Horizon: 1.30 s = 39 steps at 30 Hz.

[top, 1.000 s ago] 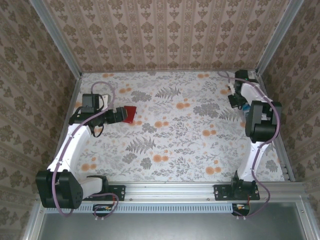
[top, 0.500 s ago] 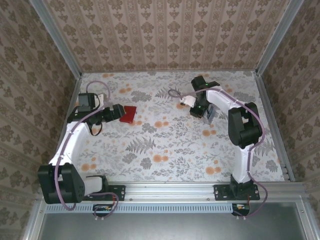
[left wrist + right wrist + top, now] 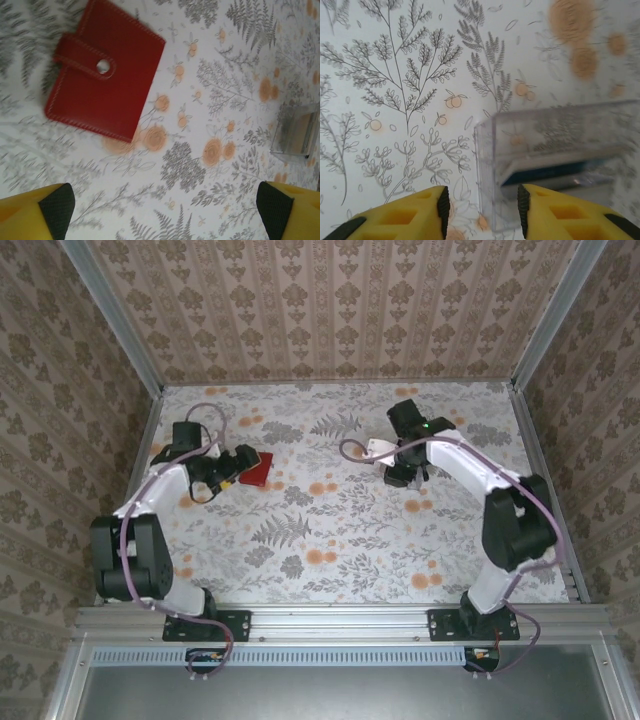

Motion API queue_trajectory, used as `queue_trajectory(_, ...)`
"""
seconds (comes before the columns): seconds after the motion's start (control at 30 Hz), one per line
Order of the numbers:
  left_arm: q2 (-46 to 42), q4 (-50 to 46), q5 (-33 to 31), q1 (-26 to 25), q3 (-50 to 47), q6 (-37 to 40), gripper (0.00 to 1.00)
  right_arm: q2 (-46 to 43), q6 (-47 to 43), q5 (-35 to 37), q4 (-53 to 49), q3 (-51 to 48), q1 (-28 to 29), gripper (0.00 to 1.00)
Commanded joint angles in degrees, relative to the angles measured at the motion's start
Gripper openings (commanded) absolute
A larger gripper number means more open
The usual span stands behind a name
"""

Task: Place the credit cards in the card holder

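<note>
The right gripper [image 3: 481, 212] is standing partly open with nothing clamped, and the clear box [image 3: 560, 135] is lying just ahead of it, its near corner facing the gap. The blue cards [image 3: 555, 172] are resting inside that box. They are likely thin, stiff, light and slippery, so pinching an exposed edge looks safest. The left gripper [image 3: 165, 215] is hanging wide open and empty, with the closed red wallet [image 3: 105, 70] lying ahead of it
</note>
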Motion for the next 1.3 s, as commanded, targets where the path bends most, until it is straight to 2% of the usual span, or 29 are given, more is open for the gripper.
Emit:
queue_trajectory(0.0,4.8,-1.4,1.1,-0.9,6.1,-0.2,0.94,-7.3,4.9,-3.2,7.5,-6.4,-0.6,0.45)
queue_trajectory(0.07,9.3,-3.8,-0.3,-1.0,9.9,0.8,0.91,-10.6,9.4,-4.9,11.2,-8.9,-0.6,0.46)
queue_trajectory(0.17,15.3,-6.7,-4.5,-1.7,15.2,2.9,0.90,-14.9,22.6,-8.0,19.7,-11.7,0.1,0.48)
queue_trajectory(0.33,24.5,-11.4,-8.8,-3.4,24.2,6.3,0.87,-21.0,53.1,-10.7,41.4,-21.0,0.3,0.49)
queue_trajectory(0.4,27.3,-13.1,-9.4,-4.5,26.8,7.5,0.86,-21.7,60.0,-11.1,47.7,-24.2,0.3,0.49)
queue_trajectory(0.5,30.1,-14.7,-8.7,-6.6,27.5,8.2,0.85,-21.4,67.4,-10.3,48.9,-25.1,0.4,0.49)
queue_trajectory(0.6,30.0,-13.3,-7.8,-8.7,24.0,8.0,0.82,-20.7,70.6,-10.8,47.3,-25.4,0.5,0.49)
queue_trajectory(0.77,24.6,-10.4,-7.2,-14.0,15.1,7.2,0.80,-20.2,74.7,-13.3,47.0,-26.8,0.8,0.49)
queue_trajectory(0.8,23.4,-8.7,-5.5,-15.1,12.7,6.1,0.79,-19.9,75.6,-12.9,47.2,-27.2,1.2,0.49)
queue_trajectory(0.9,21.0,-4.9,5.2,-17.5,6.2,2.0,0.76,-17.6,81.8,-12.1,44.6,-26.2,2.2,0.48)
queue_trajectory(1.0,18.3,-7.6,6.5,-20.5,2.5,3.9,0.75,-13.3,82.9,-11.7,41.4,-24.2,5.2,0.47)
queue_trajectory(1.1,13.5,-8.6,8.3,-19.6,-1.3,4.1,0.75,-10.4,84.7,-10.2,39.0,-22.7,9.0,0.46)
queue_trajectory(1.27,1.6,-8.9,9.6,-13.3,-4.3,2.6,0.76,-4.5,87.7,-10.9,37.8,-20.3,17.1,0.45)
